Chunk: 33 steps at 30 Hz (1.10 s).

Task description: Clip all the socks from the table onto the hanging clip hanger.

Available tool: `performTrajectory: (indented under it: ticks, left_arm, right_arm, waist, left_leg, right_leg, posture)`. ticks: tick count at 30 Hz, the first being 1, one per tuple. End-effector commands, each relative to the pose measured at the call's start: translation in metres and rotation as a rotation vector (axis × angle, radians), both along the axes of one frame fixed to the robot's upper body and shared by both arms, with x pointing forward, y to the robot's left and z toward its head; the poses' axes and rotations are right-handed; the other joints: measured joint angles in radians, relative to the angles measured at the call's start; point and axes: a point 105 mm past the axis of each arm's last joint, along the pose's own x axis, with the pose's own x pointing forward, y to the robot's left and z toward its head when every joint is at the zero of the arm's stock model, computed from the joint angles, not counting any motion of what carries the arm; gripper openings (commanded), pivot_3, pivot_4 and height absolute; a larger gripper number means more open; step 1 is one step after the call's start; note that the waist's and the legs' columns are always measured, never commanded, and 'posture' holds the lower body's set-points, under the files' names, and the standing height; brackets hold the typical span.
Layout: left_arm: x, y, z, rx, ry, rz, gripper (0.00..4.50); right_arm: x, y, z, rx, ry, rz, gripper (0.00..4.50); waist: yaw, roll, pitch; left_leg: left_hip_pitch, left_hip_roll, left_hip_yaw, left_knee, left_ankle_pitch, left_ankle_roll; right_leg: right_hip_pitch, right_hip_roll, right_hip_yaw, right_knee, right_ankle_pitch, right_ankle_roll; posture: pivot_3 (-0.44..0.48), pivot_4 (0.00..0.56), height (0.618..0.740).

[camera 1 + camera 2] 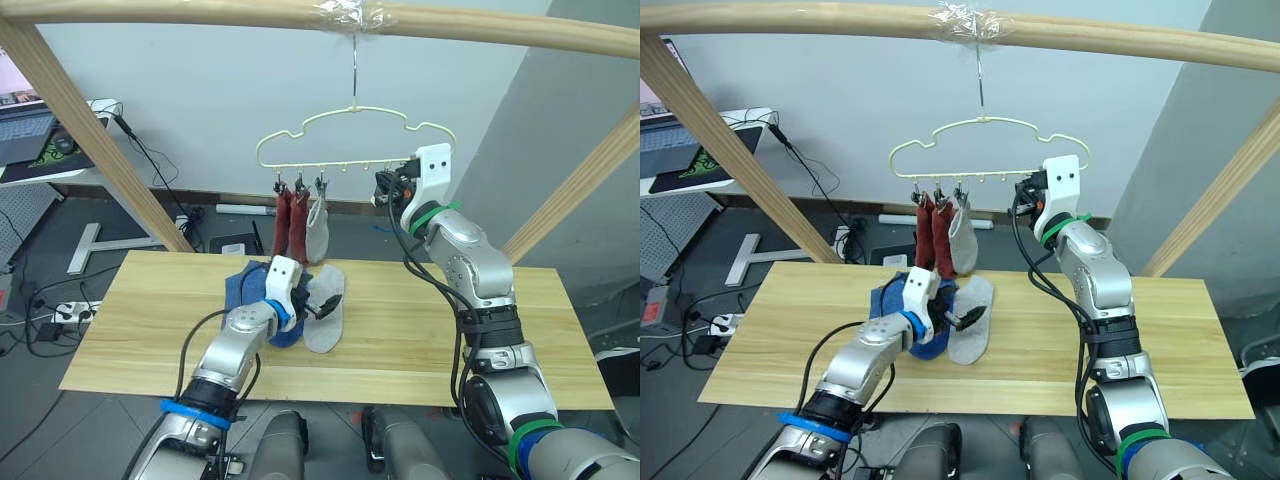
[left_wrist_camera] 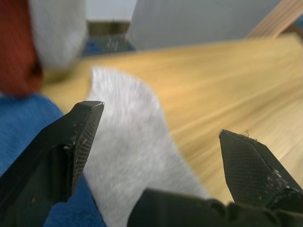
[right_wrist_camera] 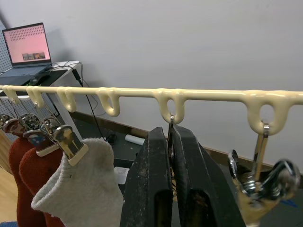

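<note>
The clip hanger (image 1: 355, 140) hangs by its hook from the wooden frame bar (image 1: 300, 14), above the far edge of the table (image 1: 420, 340). Three socks already hang from the clips at the left end of its bottom bar: two rust red socks (image 1: 291, 225) side by side and a light grey sock (image 1: 317, 230) next to them on the right. The remaining clips along the bar carry nothing, apart from the one the right gripper (image 3: 171, 156) has hold of: its two black fingers are pressed together around a metal clip (image 3: 170, 124) that hangs from a loop near the right end of the bar, with another free clip (image 3: 258, 161) dangling just beside it. On the table, near the middle and toward the far edge, a second light grey sock (image 1: 326, 320) lies flat with its cuff pointing at the far edge, and the blue socks (image 1: 245, 285) lie bunched in a heap touching its left side. The left gripper (image 1: 318, 306) sits low over this grey sock with its fingers spread wide apart and nothing between them; in the left wrist view the sock lies between and beyond the two fingertips (image 2: 87, 127), with blue fabric to one side.
</note>
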Motion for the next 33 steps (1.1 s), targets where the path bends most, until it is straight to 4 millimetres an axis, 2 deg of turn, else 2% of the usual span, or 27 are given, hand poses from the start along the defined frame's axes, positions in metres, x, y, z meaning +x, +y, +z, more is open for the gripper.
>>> performTrajectory:
  ticks: [1,6,9,13,22,25,27,29,31,33]
  left_arm:
    - [0.006,-0.003,-0.006,0.092,-0.06,-0.044,4.5]
    - [0.013,-0.004,-0.016,0.104,-0.053,-0.046,4.5]
    - [0.014,-0.013,-0.024,0.139,-0.048,-0.089,3.92]
    - [0.012,-0.02,-0.031,0.193,-0.047,-0.157,2.67]
    - [-0.003,-0.016,-0.042,0.23,-0.019,-0.237,0.13]
    - [-0.001,-0.02,-0.033,0.196,-0.07,-0.221,0.02]
    - [0.005,-0.026,-0.014,0.099,-0.118,-0.179,0.02]
    - [0.006,-0.034,0.007,-0.02,-0.165,-0.175,0.02]
    - [0.001,-0.04,0.019,-0.061,-0.199,-0.204,0.02]
    - [-0.006,-0.046,0.032,-0.104,-0.241,-0.24,0.02]
  right_arm:
    - [-0.005,-0.001,0.011,0.007,-0.038,-0.002,0.01]
    - [-0.005,-0.002,0.01,0.008,-0.034,-0.01,0.01]
    - [-0.005,0.0,0.009,0.008,-0.028,-0.007,0.0]
    - [-0.005,0.0,0.007,0.015,-0.013,-0.01,0.0]
    - [-0.004,-0.001,0.006,0.01,-0.005,-0.013,0.0]
    - [-0.003,-0.002,0.007,0.012,-0.006,-0.01,0.0]
    - [-0.001,-0.005,0.009,0.036,0.011,-0.008,0.0]
    - [0.003,-0.012,0.01,0.148,0.089,-0.022,0.0]
    - [0.007,-0.02,0.01,0.249,0.182,-0.027,0.0]
    - [0.008,-0.025,0.011,0.274,0.231,-0.01,0.0]
  waist:
    - [0.0,0.0,0.0]
    - [-0.001,0.0,0.0]
    - [-0.001,0.0,0.0]
    - [-0.001,0.0,0.0]
    - [-0.003,0.0,0.0]
    - [-0.003,0.0,0.0]
    - [-0.003,0.0,0.0]
    - [-0.001,0.0,0.0]
    - [-0.001,0.0,0.0]
    - [-0.001,0.0,0.0]
  left_leg:
    - [0.0,0.0,0.0,0.0,0.0,0.0]
    - [0.0,0.0,0.002,0.0,0.0,0.0]
    - [-0.001,-0.001,0.003,0.0,0.0,0.0]
    - [0.0,-0.001,0.005,0.001,0.0,0.0]
    - [0.0,-0.001,0.005,0.001,0.0,0.0]
    - [0.0,-0.001,0.005,0.001,0.0,0.0]
    - [0.0,0.0,0.005,0.001,0.0,0.0]
    - [0.0,0.0,0.005,0.001,0.0,0.0]
    - [-0.001,0.0,0.003,0.002,0.0,0.0]
    - [-0.001,0.0,0.003,0.002,0.0,0.0]
  right_leg:
    - [0.0,0.0,0.0,0.0,0.0,0.0]
    - [0.0,0.001,0.0,0.0,0.0,0.0]
    - [0.0,0.001,0.0,0.0,0.0,0.001]
    - [0.0,0.001,0.0,-0.001,0.0,0.001]
    - [0.0,0.001,0.0,0.0,0.0,0.001]
    - [0.0,0.001,0.0,0.0,0.0,0.001]
    - [0.0,0.001,0.0,0.0,0.0,0.001]
    - [0.0,0.001,0.0,0.0,0.0,0.001]
    - [0.0,0.001,0.0,0.0,0.0,0.001]
    - [0.001,0.0,0.0,0.0,0.001,0.001]
  posture:
    - [-0.031,0.229,0.74]
    - [-0.041,0.223,0.74]
    - [-0.043,0.225,0.74]
    - [-0.045,0.228,0.74]
    - [-0.039,0.228,0.74]
    - [-0.039,0.228,0.74]
    - [-0.039,0.228,0.74]
    - [-0.044,0.229,0.74]
    - [-0.044,0.229,0.74]
    - [-0.053,0.226,0.74]
